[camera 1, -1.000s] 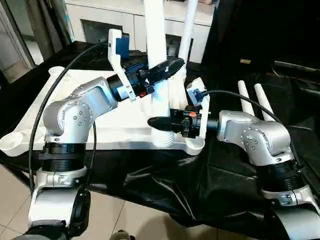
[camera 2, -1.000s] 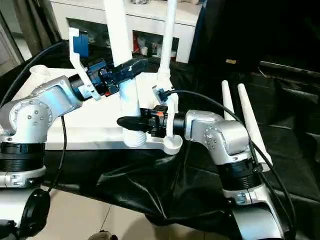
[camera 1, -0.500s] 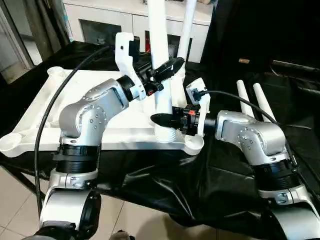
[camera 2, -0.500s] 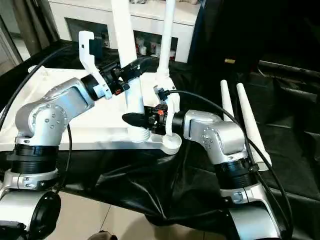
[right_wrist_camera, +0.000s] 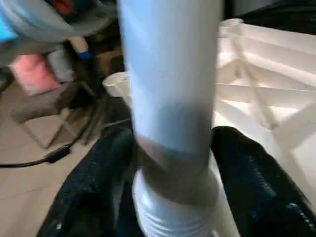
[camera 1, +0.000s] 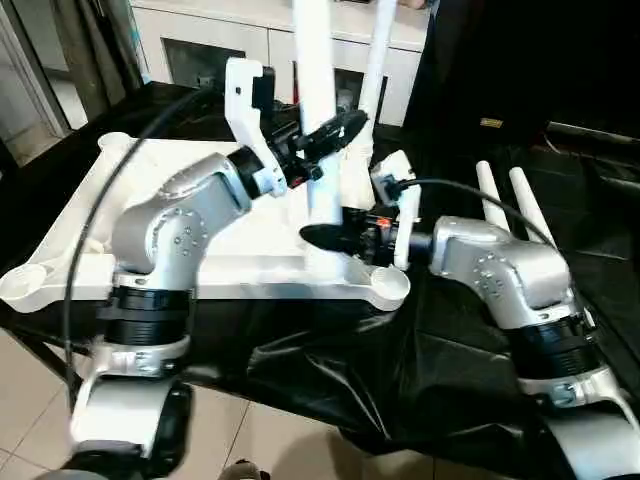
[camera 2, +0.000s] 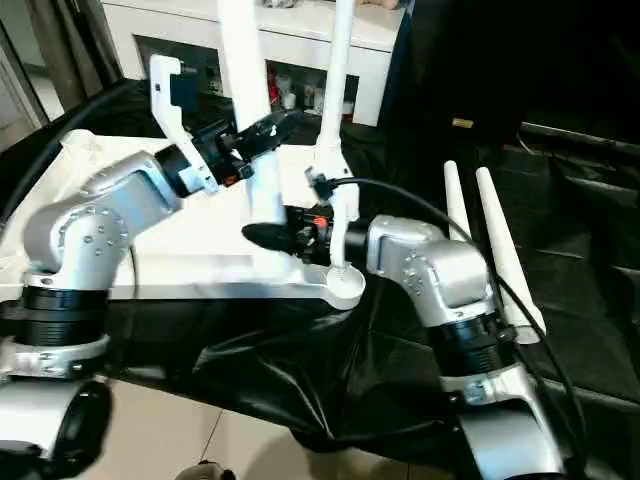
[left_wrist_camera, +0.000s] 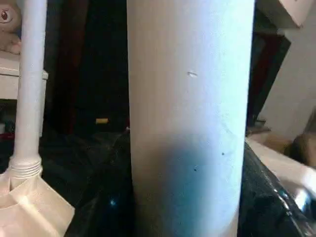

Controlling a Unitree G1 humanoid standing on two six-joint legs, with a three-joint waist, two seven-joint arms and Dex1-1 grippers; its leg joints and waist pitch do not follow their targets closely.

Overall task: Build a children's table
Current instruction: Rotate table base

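The left gripper holds the upright leg partway up, near the top middle of the frame, and the right gripper sits around the leg's low end near the middle of the frame, though I cannot tell if it squeezes or just rests there. The leg looks like a light, stiff, smooth tube that could slip or tip, so holding it high and low at once seems best. It stands over a corner of the tabletop, which lies on the black-covered desk, with two spare legs at the right.
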